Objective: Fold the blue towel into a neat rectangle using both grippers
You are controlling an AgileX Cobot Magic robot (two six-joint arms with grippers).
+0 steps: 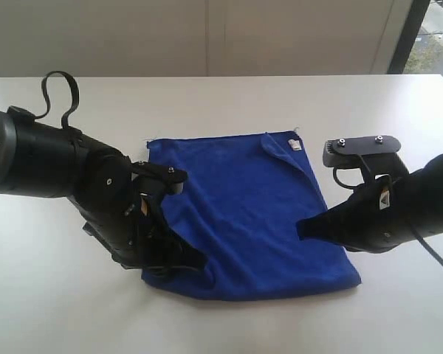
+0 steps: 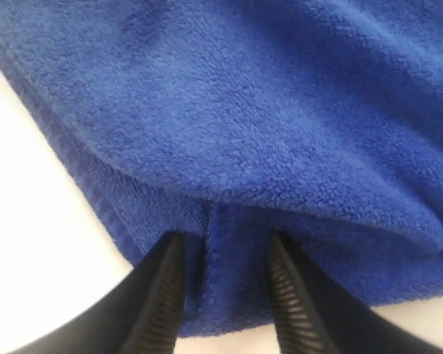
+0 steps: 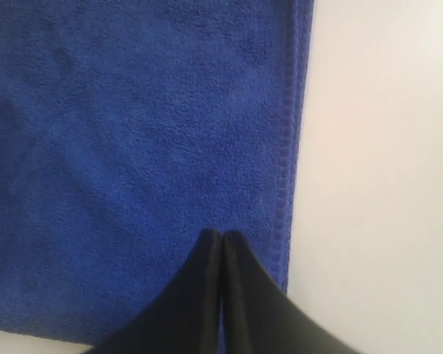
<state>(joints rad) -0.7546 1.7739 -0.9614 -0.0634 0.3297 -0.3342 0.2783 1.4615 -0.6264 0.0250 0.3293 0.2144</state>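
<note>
left claw (image 2: 227,243) is half open and closing, towel (image 1: 244,214) fold between its fingers; right claw (image 3: 221,236) is resting pressed together, towel edge just beside its tip.

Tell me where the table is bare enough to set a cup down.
Bare table lies between the far edge of the blue towel and the wall, and at the near corners in front of the left gripper and right gripper. The middle is crowded: both flank the towel.

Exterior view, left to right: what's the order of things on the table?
left gripper at the towel's near left corner → blue towel → right gripper, its tip over the towel's right edge.
</note>
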